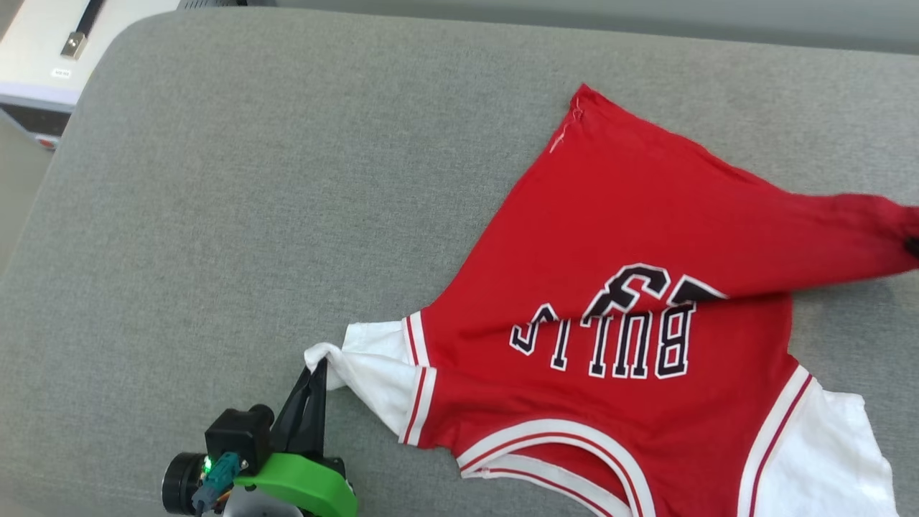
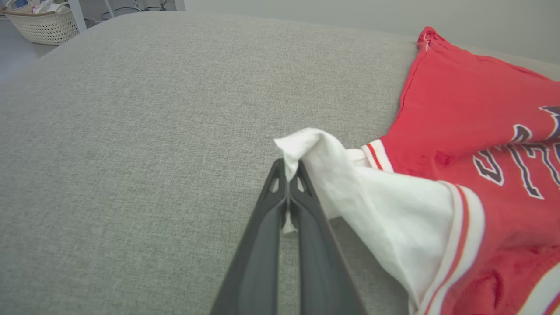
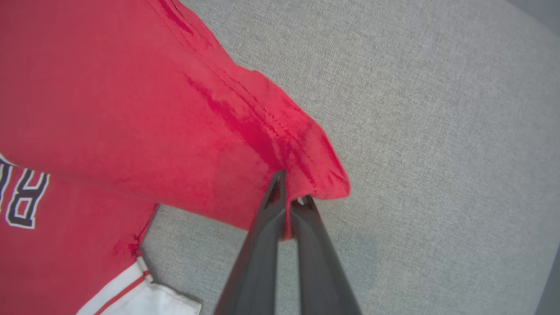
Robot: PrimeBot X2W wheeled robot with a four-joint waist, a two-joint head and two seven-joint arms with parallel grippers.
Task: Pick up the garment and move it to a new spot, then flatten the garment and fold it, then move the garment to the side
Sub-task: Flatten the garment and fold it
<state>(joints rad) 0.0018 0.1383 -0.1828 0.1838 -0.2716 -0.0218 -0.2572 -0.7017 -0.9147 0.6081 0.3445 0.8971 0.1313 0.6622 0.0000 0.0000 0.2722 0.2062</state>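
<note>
On the grey surface point(image 1: 215, 215), our left pincer point(image 2: 288, 168) and right pincer point(image 3: 291, 197) clamp sleeve point(image 2: 350, 188) and hem point(image 3: 306, 144) of the garment point(image 1: 632, 215), apparently to stretch it.

And here's the setting: a broad grey woven cushion point(image 1: 273, 215) spreads across the head view, its far left corner rounded off. Beyond that corner sits a white cabinet top point(image 1: 36, 50), a black strap point(image 1: 87, 16) with a metal end lying on it. Dull floor point(image 1: 16, 194) runs down the left edge. Over in the left wrist view, a pale wicker basket point(image 2: 43, 27) stands on the floor by a white furniture leg point(image 2: 77, 15), cables point(image 2: 148, 7) trailing behind, and a plain light wall point(image 2: 350, 15) closes things off. Soft, even light throughout.
</note>
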